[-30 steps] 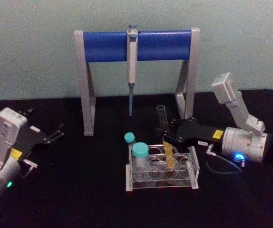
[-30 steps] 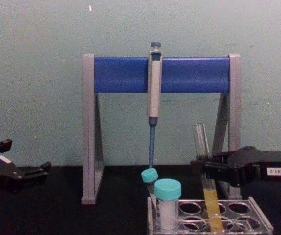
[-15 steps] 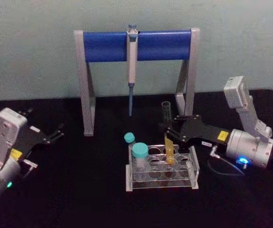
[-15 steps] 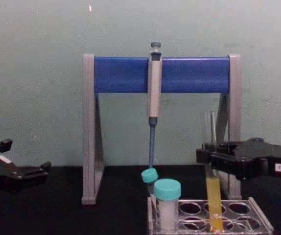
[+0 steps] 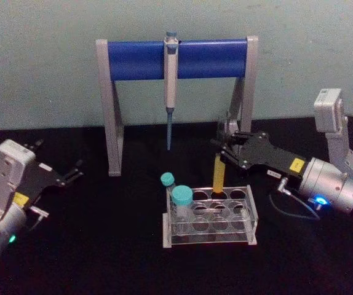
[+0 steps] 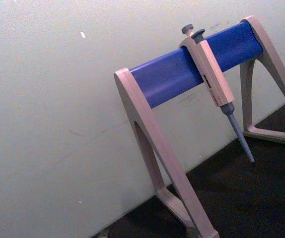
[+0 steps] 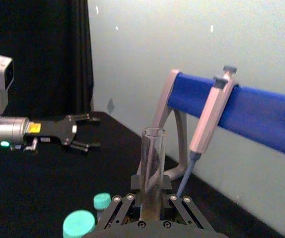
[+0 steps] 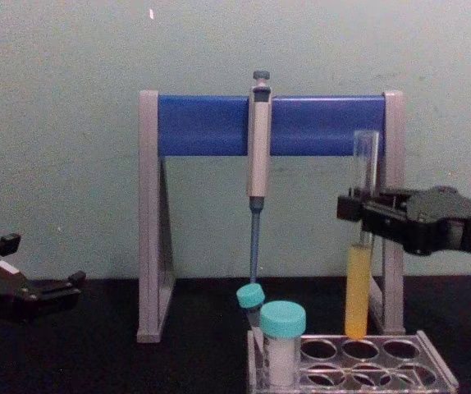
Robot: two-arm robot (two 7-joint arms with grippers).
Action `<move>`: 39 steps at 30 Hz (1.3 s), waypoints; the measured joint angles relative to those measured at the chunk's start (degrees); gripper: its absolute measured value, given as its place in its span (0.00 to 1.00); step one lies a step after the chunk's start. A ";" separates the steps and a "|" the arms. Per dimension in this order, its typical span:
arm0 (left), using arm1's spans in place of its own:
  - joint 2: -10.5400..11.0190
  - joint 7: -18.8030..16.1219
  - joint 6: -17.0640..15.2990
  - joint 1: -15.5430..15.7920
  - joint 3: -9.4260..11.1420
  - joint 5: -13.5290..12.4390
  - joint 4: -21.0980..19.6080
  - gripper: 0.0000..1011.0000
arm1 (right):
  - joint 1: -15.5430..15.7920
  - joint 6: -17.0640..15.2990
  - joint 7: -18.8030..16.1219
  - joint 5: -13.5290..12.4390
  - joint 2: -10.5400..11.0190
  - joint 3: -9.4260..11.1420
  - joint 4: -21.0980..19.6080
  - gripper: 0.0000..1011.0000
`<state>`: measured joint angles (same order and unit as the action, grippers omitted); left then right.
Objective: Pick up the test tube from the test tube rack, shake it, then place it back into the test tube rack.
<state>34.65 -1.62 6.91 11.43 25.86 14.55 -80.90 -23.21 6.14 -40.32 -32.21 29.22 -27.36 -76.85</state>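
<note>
Behind the test tube rack [image 5: 208, 236] stands the grey-and-blue pipette stand [image 5: 139, 59], the largest thing on the black table. The right gripper [image 5: 221, 152] reaches in from the rack's right and hangs above its back row, its fingers clamped on the clear upper part of the test tube [image 8: 357, 287]. The left gripper [image 5: 75, 171] sits well to the rack's left, low over the table, with its fingers spread apart and nothing between them. A grey-blue pipette [image 5: 171, 80] hangs from the stand's bar, behind the rack. The test tube is upright, with yellow liquid in its lower part. Its rounded bottom is level with the rack's top plate over a back-row hole. Two teal-capped tubes [image 5: 181, 196] stand in the rack's left end.
</note>
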 joint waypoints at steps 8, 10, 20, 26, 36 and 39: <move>0.00 0.00 0.00 0.00 0.00 0.00 0.00 1.00 | -1.19 1.14 -0.26 -0.50 -1.20 0.74 -0.04 0.23; 0.00 0.00 0.00 0.00 0.00 0.00 0.00 1.00 | -1.76 1.33 -0.13 -0.53 -1.79 0.83 0.54 0.23; 0.00 0.00 0.00 0.00 0.00 0.00 0.00 1.00 | -3.51 1.54 -0.26 -0.46 -3.25 0.58 2.46 0.23; 0.00 0.00 0.00 0.00 0.00 0.00 0.00 1.00 | -3.55 1.60 0.44 0.12 -3.20 0.68 2.67 0.23; 0.00 0.00 0.00 0.00 0.00 0.00 0.00 1.00 | 0.56 0.39 4.58 1.40 0.09 3.27 -2.38 0.23; 0.00 0.00 0.00 0.00 0.00 0.00 0.00 1.00 | 2.85 -1.22 5.18 1.31 1.71 4.06 -5.46 0.23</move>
<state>34.65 -1.62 6.91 11.43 25.86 14.55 -80.90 -20.37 4.92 -35.14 -30.91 30.93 -23.30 -82.31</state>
